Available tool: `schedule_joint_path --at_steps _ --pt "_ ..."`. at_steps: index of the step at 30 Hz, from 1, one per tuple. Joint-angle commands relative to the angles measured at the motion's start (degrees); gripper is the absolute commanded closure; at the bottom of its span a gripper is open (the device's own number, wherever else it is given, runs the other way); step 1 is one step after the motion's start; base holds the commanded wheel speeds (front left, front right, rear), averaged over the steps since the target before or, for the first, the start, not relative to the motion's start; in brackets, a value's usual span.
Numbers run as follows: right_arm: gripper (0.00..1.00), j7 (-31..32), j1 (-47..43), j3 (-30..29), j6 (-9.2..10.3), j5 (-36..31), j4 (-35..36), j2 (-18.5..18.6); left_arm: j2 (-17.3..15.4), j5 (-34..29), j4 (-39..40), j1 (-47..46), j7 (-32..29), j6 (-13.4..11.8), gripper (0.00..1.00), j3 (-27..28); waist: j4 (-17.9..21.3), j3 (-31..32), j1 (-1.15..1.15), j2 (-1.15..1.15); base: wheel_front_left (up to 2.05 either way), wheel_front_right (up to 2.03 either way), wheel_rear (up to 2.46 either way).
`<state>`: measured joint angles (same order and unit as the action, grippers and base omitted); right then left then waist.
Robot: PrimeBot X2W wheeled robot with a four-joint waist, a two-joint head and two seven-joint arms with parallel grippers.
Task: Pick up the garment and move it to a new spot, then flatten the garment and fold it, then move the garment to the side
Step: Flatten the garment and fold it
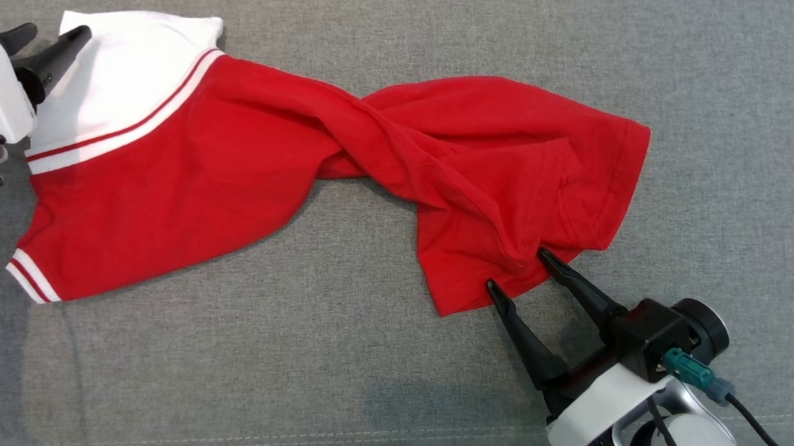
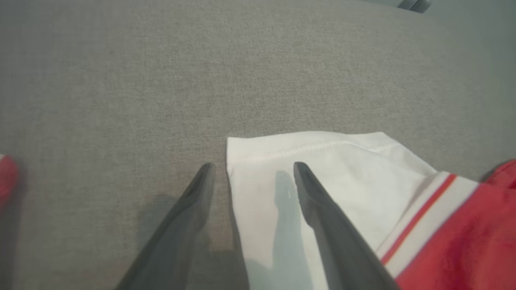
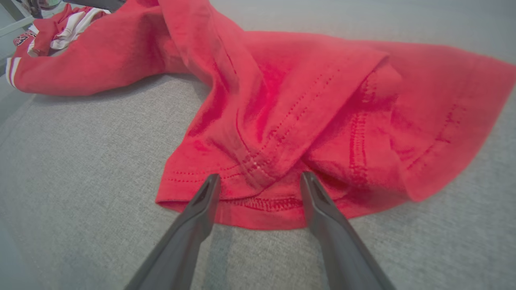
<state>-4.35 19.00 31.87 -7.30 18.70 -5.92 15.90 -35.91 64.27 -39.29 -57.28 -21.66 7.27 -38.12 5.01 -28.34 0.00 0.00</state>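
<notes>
You are barely beginning flattening: the red-and-white shirt (image 1: pixel 216 157) is lying twisted, unfolded, your left end effector (image 2: pixel 253 165) and right end effector (image 1: pixel 517 267) gaping wide.

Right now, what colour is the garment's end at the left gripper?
Garment end: white, left wrist view.

bare grey worktop (image 1: pixel 327 361) lies free on my side of the garment (image 1: pixel 230 158) and beyond it, with room to pass either way. its twisted middle bunches into a ridge. my right tool (image 1: pixel 517 267), fingers spread, straddles the red hem; my left tool (image 1: pixel 54 30), fingers spread, straddles the white edge.
</notes>
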Motion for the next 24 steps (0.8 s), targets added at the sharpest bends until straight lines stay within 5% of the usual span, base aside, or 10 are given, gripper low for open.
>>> schedule_joint_path --at_steps 1,24 --pt "0.00 -0.77 0.22 0.81 -0.19 0.41 1.68 -0.04 -3.43 0.67 0.54 -3.21 0.22 0.21 0.00 1.94 0.57 -0.66 0.00 0.00 0.00 0.00 0.00" --pt "0.00 -2.02 2.89 5.10 -0.19 1.90 4.04 0.79 -5.96 8.80 -5.09 -4.25 -0.09 0.22 0.00 -0.42 3.14 -2.29 0.00 0.00 0.00 0.00 0.00"
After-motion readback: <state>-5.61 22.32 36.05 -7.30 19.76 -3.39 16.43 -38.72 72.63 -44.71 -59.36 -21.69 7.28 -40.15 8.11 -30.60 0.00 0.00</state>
